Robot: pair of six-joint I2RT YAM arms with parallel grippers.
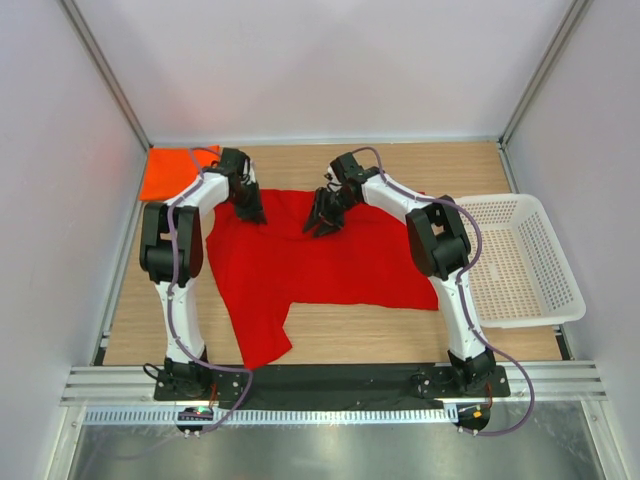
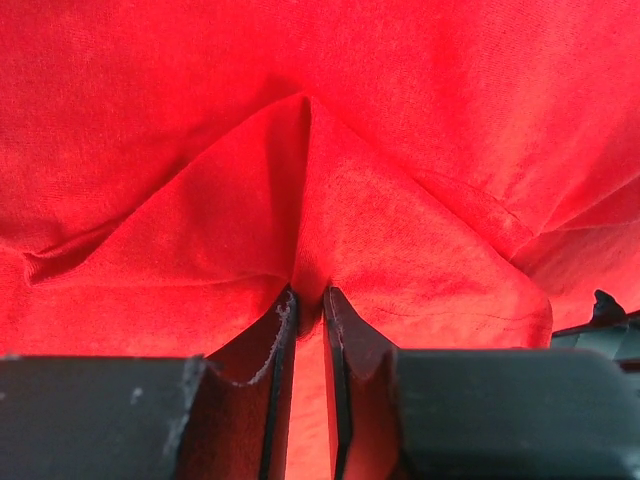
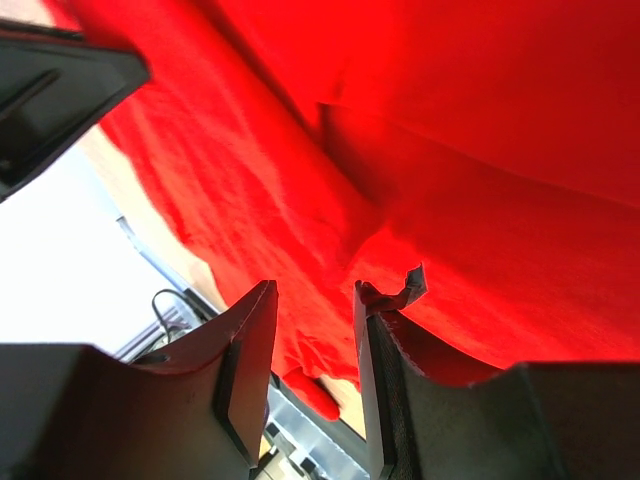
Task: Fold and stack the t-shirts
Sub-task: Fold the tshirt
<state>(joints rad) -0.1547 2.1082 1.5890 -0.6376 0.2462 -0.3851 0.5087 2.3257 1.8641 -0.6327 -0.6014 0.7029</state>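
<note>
A deep red t-shirt (image 1: 320, 265) lies spread flat across the middle of the table, one sleeve hanging toward the near edge. A bright orange t-shirt (image 1: 170, 172) sits folded at the back left corner. My left gripper (image 1: 252, 212) pinches the red shirt well inside its far left corner. In the left wrist view the left gripper (image 2: 310, 295) is shut on a pinched ridge of red t-shirt (image 2: 400, 120), which tents up from its tips. My right gripper (image 1: 322, 224) hovers over the shirt, well in from its far edge. In the right wrist view the right gripper (image 3: 315, 290) stands open above the red t-shirt (image 3: 480, 150).
A white mesh basket (image 1: 515, 260) stands at the table's right side, close to the right arm. Pale walls close in the back and both sides. A black strip and metal rail run along the near edge by the arm bases.
</note>
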